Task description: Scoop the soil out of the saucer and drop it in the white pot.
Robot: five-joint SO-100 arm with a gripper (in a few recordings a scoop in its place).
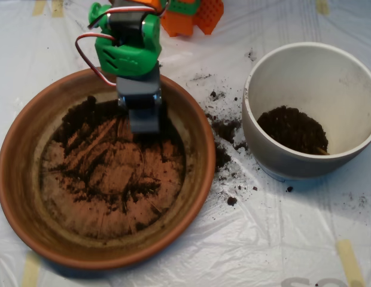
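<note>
Was a table draped in crinkled clear plastic sheeting (281,239), fastened by yellowish tape strips (349,258), glaring under bright light.

No readable text, labels or numbers anywhere. Only partial grey letter shapes at the near right edge of the plastic sheet (305,239), cut off by the frame, illegible.

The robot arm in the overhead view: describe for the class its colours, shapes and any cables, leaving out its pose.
The arm has bright green plastic housing with rounded, blocky shapes and a dark grey motor block on top. A thin red and white cable loops out from its left side. Below the green part sits the gripper, a plain grey boxy scoop. Orange plastic parts lie behind the arm at the top edge.
</note>
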